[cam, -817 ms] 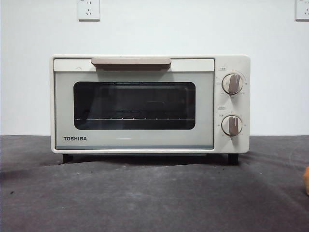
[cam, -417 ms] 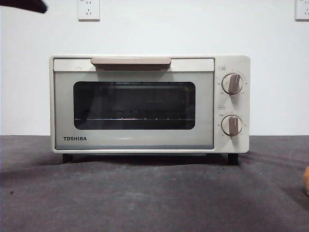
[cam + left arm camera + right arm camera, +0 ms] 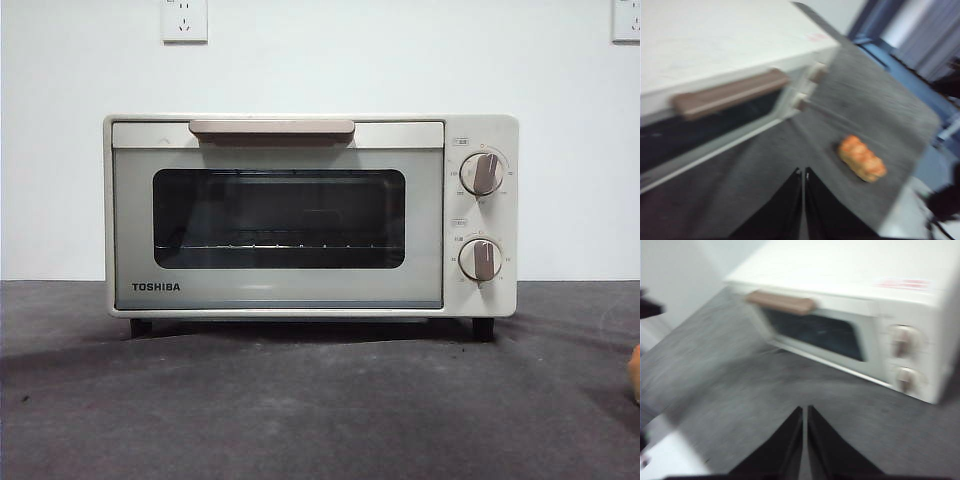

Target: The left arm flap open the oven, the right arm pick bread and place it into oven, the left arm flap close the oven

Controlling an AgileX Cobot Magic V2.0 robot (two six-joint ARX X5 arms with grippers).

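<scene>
In the front view the oven [image 3: 310, 215] fills the middle of the frame, standing square on the dark grey table [image 3: 300, 410] with its door shut. Its long axis runs left to right across the frame, and the door faces the camera. The beige bar handle [image 3: 271, 128] lies level along the top of the door, above the dark glass window [image 3: 279, 218]. The 2 dials [image 3: 481, 173] sit one above the other on the right-hand panel, both knobs pointing roughly upward. Behind the oven is a white wall with a socket [image 3: 184, 19] in the upper left of the frame and another cut by the upper right corner.

The bread [image 3: 634, 372] shows in the front view only as an orange sliver at the right edge, on the table, well apart from the oven. The left wrist view shows it whole, though blurred: the bread [image 3: 862, 158] is an oblong, lumpy bun lying flat on the cloth, its long axis on a diagonal in that frame, off the oven's dial end.

Neither arm appears in the front view. The left gripper [image 3: 803, 172] hangs above the table in front of the oven, jaws pressed together with only a thin seam between them and nothing in them. The right gripper [image 3: 804, 410] is likewise closed on nothing, above the table facing the oven's door.
</scene>
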